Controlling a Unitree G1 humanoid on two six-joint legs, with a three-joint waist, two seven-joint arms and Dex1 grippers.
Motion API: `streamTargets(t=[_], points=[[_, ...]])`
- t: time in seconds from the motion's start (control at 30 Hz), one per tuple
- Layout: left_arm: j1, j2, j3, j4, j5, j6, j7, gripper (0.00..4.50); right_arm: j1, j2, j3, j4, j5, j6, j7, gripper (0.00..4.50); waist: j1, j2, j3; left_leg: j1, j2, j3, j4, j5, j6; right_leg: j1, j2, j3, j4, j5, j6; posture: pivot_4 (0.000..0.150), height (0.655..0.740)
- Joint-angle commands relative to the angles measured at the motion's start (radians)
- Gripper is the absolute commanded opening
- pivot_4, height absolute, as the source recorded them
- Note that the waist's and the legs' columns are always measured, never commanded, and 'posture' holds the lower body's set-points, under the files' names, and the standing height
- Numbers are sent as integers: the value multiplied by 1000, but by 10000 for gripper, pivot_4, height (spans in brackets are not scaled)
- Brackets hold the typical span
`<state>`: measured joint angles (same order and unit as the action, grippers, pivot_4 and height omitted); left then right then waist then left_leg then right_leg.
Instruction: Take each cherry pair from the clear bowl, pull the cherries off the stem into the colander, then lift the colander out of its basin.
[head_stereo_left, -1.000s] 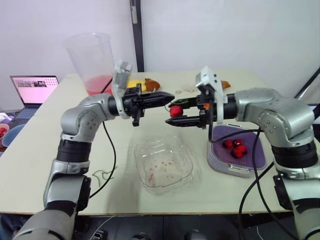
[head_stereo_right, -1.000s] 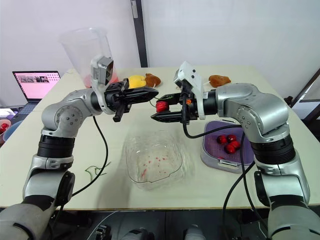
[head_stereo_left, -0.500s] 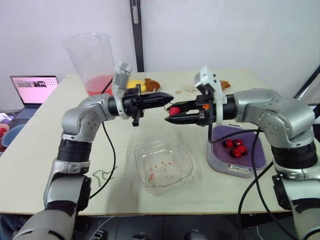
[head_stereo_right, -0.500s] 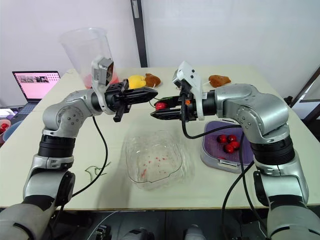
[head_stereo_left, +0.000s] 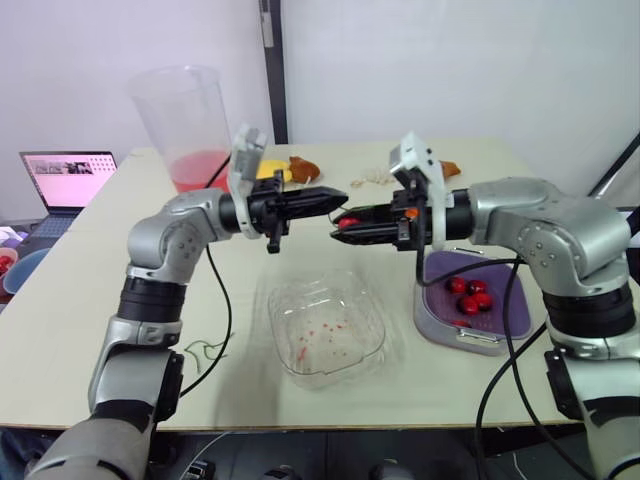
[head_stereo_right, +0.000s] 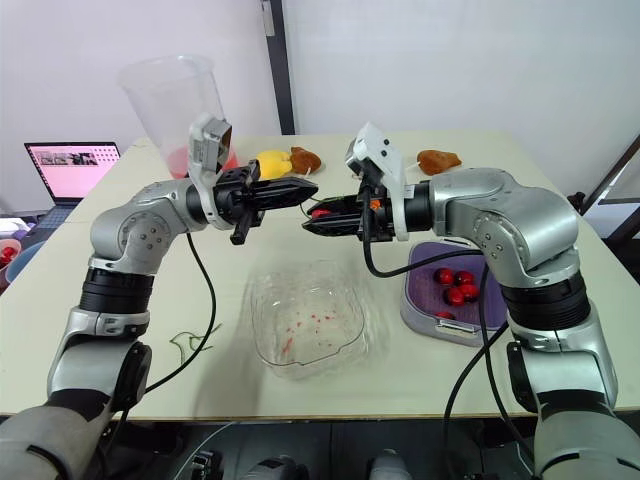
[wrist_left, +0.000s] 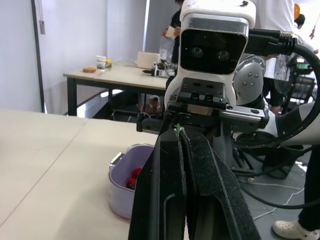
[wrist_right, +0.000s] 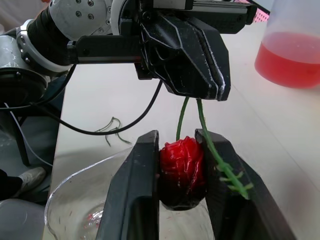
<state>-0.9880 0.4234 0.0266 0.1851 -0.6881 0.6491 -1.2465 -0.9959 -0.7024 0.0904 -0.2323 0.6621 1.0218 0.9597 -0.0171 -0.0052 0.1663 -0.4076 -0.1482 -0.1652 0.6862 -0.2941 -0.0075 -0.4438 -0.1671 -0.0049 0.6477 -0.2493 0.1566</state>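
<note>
Left gripper (head_stereo_left: 326, 196) closed on the stem (wrist_right: 182, 118); right gripper (wrist_right: 178, 137) clamped on the cherry (wrist_right: 181, 167). Tips meet midair, stem lying along both. Colander (head_stereo_left: 440, 272) sits to my right.

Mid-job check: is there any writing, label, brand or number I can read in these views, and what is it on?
Nothing in these views can be read.
Laptop screen: a pink page with a dark strip across its top. Any text there is too small to read.
I can make out no printed label, brand or number on anything else on the table.
</note>
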Motion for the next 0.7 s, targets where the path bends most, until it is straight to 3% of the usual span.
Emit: streamTargets(t=[0.03, 0.4, 0.7], points=[[-21, 8, 16, -29, -12, -6, -4, 0, -5, -7, -27, -29, 2, -19, -5, 13648, 0, 0, 0, 0, 0, 0, 0, 0, 0, 0, 0, 0, 0, 0, 0, 1500, 7400], [-29, 17, 21, -18, -6, -14, -5, 0, 33, -33, -26, -37, -9, -27, 1, 13648, 1, 0, 0, 0, 0, 0, 0, 0, 0, 0, 0, 0, 0, 0, 0, 1500, 7400], [-29, 33, 21, -8, -1, -19, -11, 0, 148, -104, -167, -84, 88, 32, -10, 13648, 2, 0, 0, 0, 0, 0, 0, 0, 0, 0, 0, 0, 0, 0, 0, 1500, 7400]])
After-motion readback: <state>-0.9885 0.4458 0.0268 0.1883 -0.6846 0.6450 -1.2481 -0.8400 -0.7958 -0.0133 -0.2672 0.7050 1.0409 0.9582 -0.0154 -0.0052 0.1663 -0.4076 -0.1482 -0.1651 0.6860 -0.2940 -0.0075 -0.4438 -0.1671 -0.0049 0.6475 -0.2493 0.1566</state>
